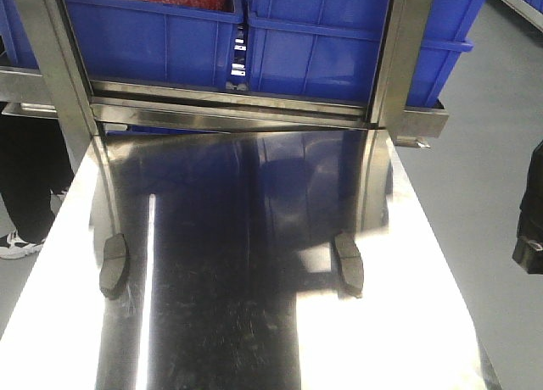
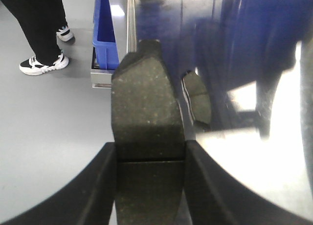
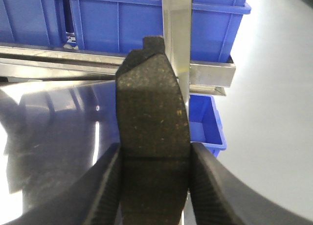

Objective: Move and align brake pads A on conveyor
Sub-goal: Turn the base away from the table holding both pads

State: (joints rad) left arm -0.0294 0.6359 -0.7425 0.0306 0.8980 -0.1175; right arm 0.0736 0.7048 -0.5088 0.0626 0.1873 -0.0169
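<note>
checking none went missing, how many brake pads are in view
4. Two lie on the steel table: left pad, right pad. The left claw holds a third pad, the right claw a fourth pad. None seems hidden.

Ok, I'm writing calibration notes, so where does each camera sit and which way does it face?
Front view: high on the robot, looking forward and down the steel table at two brake pads on it and the blue bins; only a dark part at the right edge, perhaps an arm.
Left wrist: behind the left fingers clamping the left-held pad; faces along the table's left edge.
Right wrist: behind the right fingers clamping the right-held pad; faces the bins.
Shared: front and right wrist both show bins and steel post.
</note>
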